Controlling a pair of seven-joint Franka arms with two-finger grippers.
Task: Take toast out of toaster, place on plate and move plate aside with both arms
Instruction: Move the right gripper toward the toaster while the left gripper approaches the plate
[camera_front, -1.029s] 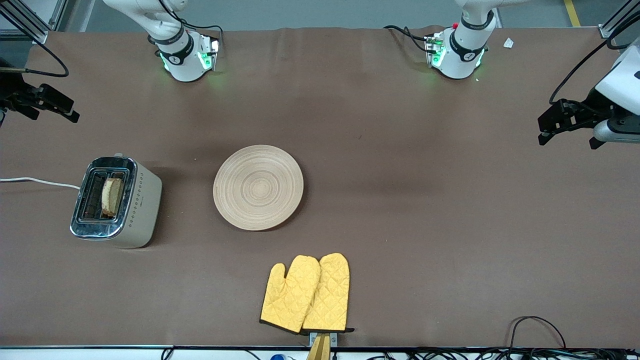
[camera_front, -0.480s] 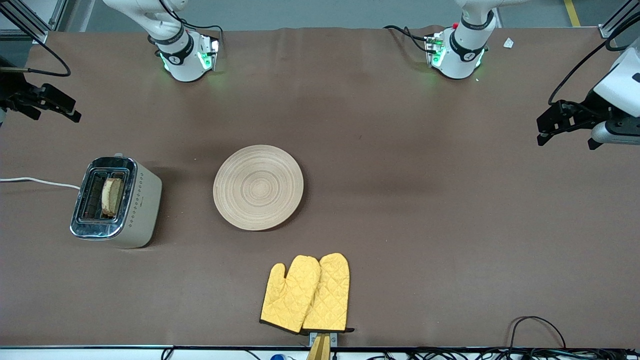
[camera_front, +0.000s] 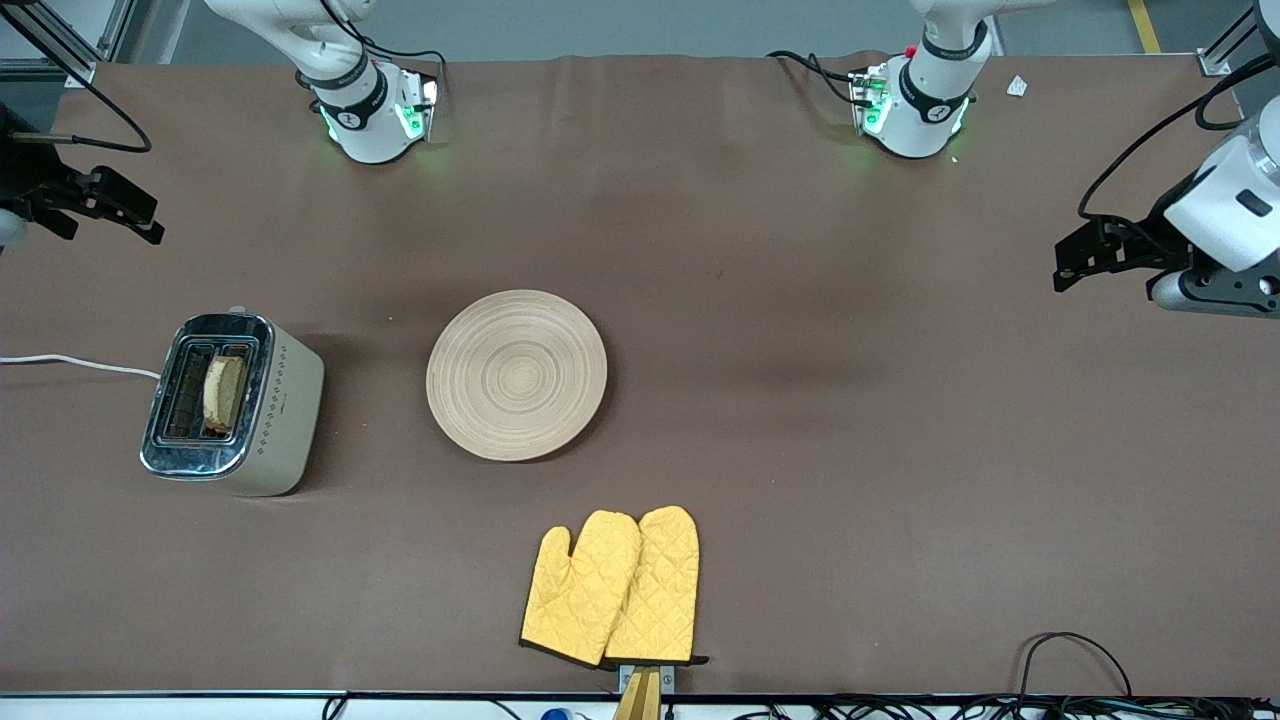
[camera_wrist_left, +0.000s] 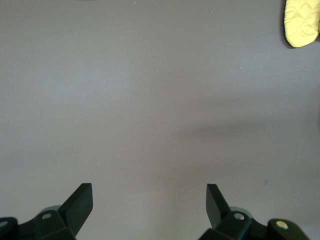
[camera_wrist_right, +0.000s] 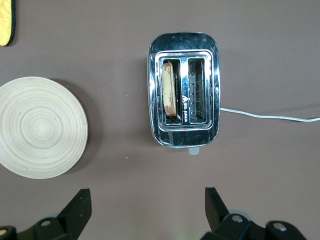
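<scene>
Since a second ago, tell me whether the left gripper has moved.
Yes. In the front view the left gripper, open, has shifted from the table's edge at the left arm's end toward the plate, which has stayed put.

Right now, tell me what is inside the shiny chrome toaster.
One pale, cream-coloured toast slice stands in the slot nearer the plate; the other slot holds none. Its lower part is hidden.

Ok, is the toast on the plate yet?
No, the toast stands in one slot of the toaster, and the plate beside it is bare.
</scene>
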